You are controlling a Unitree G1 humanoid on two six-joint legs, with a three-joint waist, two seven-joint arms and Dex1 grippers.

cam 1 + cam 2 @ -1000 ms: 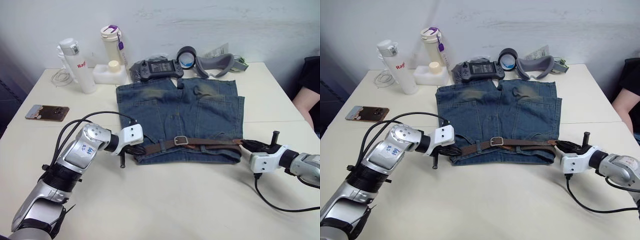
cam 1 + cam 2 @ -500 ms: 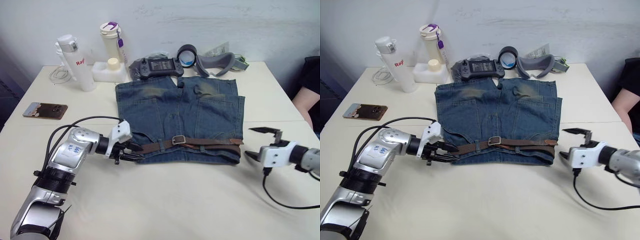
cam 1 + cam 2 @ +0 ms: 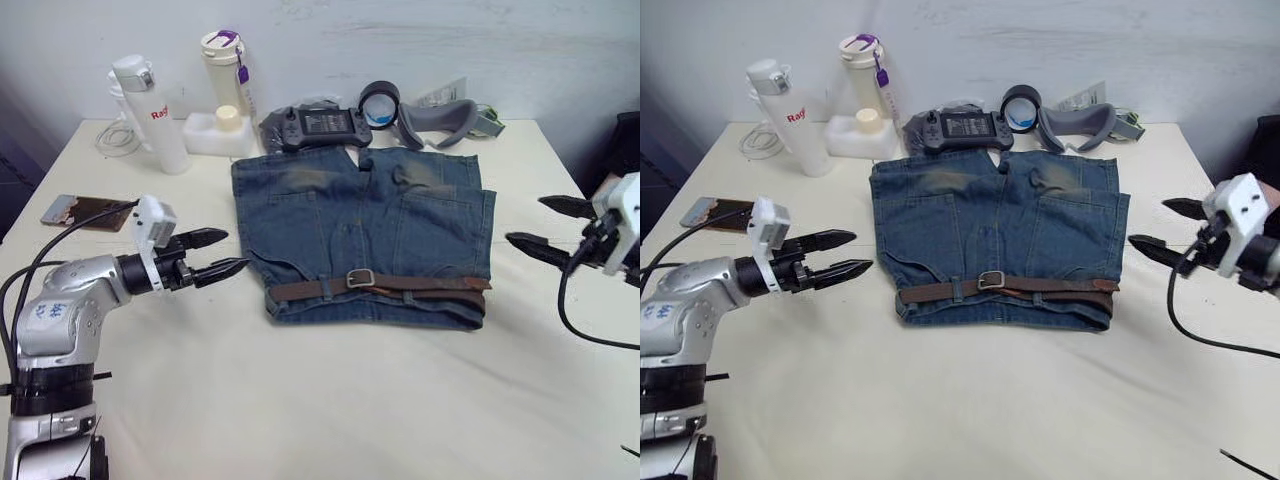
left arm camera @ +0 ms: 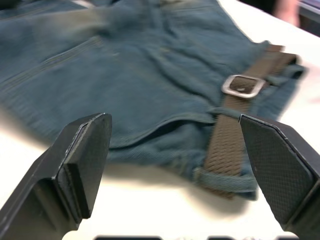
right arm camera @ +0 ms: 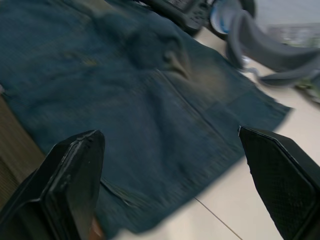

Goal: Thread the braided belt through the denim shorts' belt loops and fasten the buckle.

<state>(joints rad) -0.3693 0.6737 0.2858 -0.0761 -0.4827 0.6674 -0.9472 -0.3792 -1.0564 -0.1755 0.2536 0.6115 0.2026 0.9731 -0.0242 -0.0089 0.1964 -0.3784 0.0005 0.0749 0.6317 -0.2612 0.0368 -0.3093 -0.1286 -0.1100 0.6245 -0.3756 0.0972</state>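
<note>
Both tools, left tool (image 3: 222, 254) & right tool (image 3: 545, 225), hanging wide open, empty; braided belt (image 3: 400, 284) lying threaded, buckle (image 3: 360, 278) apparently fastened.

Blue denim shorts (image 3: 360, 225) with faded yellowish-tan patches up by the legs, lying on a cream worktop (image 3: 330, 400). The belt (image 3: 410, 284) is dark brown, braided weave, and its buckle (image 3: 360, 278) is silver. Both tools, left (image 3: 222, 254) and right (image 3: 545, 224), have black fingers with textured pads on white mounts. Behind: white bottles (image 3: 145, 100), a grey band (image 3: 440, 112), a black controller (image 3: 320, 125).
</note>
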